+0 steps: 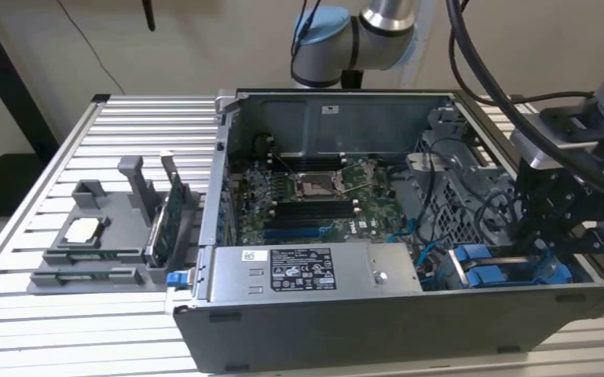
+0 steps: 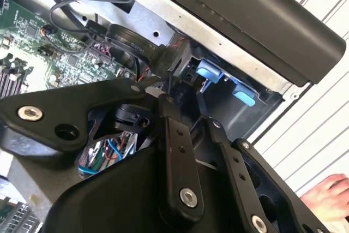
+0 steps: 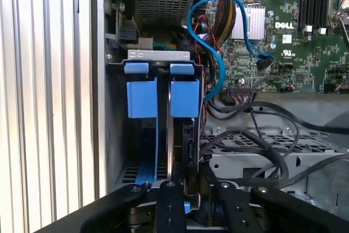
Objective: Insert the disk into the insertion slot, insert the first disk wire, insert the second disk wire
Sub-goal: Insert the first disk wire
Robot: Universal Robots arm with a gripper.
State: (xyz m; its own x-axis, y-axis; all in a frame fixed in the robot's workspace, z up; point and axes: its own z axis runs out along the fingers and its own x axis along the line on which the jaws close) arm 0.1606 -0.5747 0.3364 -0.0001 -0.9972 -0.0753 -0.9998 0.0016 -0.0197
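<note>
Blue plastic frames the disk [image 3: 184, 97], which stands on edge inside the insertion slot [image 3: 115, 145]. In the exterior view this is the near right corner of the open computer case [image 1: 386, 330]. The disk's long axis runs along the case's near wall. Its blue handle end points toward the exterior view's left, at the grey power-supply box [image 1: 312, 271], and its other end points toward the gripper [image 3: 195, 181].

A second blue carrier [image 3: 140, 97] stands just beside the disk, between it and the near wall. The gripper hangs over the right end of the slot, close to the disk's edge; I cannot tell whether it is clamped on the disk or free of it.

A blue cable [image 3: 218, 53] loops just beyond the handle end. Black cables [image 3: 262, 145] sprawl over the metal cage on the slot's far side, close against it. Farther off lies the green motherboard [image 1: 312, 196].

Outside the near wall, a person's hand [image 2: 327, 195] shows over the slatted metal table [image 1: 123, 118]. A grey fixture [image 1: 103, 243] sits on that table, just to the exterior view's left of the case.
</note>
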